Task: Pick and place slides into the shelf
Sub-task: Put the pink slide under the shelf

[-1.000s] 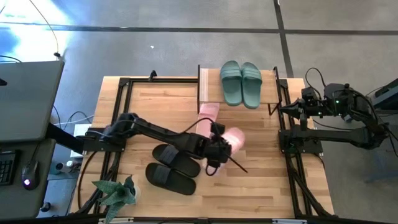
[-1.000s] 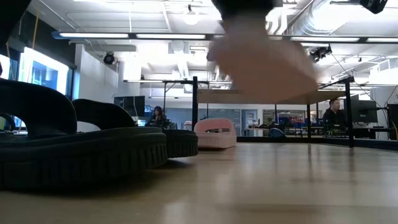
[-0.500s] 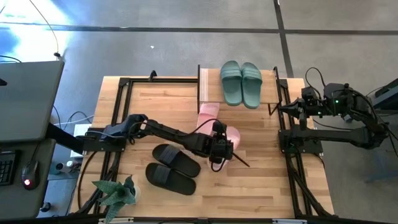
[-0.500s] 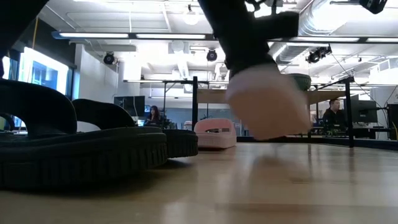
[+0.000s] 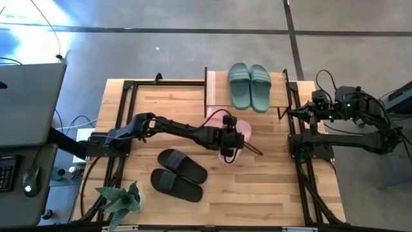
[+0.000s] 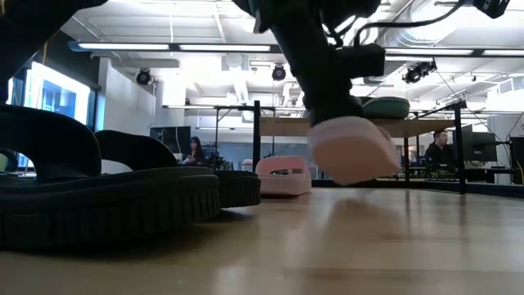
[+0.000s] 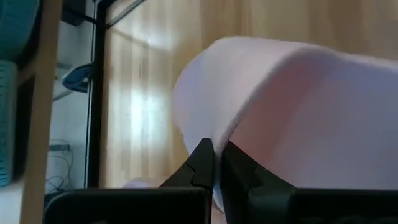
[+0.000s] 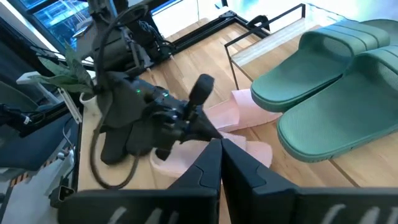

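Observation:
My left gripper (image 5: 227,139) is shut on a pink slide (image 5: 241,131) over the middle of the table, just in front of the shelf (image 5: 217,90). The slide also shows in the low view (image 6: 354,147), clear of the tabletop. The second pink slide (image 5: 215,116) lies sole-down on the table, part under the shelf's top board. Two sage green slides (image 5: 250,86) stand on the shelf's top board. Two black slides (image 5: 181,165) (image 5: 176,185) lie sole-down on the table nearer the front. My right gripper (image 8: 218,151) is shut and empty at the table's right side. My left gripper pinches the edge of the pink slide's wide strap (image 7: 205,134) between its two fingers. The slide hangs below the gripper, tilted, lifted clear of the table.
A potted plant (image 5: 122,198) stands at the table's front left corner. Black frame rails (image 5: 129,96) run along the table's left, far and right sides. Bare wood lies in front of the held slide and to its right (image 5: 270,180).
My left gripper has carried the pink slide from the table's middle toward the far edge and the shelf, staying shut on it. The slide stays clear of the table. The other slides and my right arm have kept still.

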Robot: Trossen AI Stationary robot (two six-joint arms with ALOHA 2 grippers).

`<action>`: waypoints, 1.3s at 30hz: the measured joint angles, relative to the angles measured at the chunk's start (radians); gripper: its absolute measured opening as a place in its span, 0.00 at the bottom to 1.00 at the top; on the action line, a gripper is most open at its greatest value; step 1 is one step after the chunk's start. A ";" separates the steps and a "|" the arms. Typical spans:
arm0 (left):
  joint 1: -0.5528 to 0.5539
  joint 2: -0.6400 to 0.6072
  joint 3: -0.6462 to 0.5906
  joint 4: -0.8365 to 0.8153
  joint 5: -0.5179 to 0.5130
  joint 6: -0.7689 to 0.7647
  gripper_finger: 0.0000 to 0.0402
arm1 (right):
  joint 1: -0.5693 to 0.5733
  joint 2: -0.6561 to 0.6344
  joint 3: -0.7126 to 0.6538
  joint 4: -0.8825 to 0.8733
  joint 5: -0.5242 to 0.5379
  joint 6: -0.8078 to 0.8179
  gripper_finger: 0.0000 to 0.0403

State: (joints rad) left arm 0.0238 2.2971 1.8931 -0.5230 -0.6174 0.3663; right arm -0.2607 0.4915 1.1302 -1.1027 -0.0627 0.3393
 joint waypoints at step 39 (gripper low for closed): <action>0.129 0.063 0.000 0.016 -0.025 0.083 0.01 | 0.000 0.000 0.000 0.000 0.000 0.000 0.00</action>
State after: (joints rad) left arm 0.1528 2.3600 1.8931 -0.5069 -0.6427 0.4488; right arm -0.2611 0.4915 1.1301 -1.1027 -0.0631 0.3393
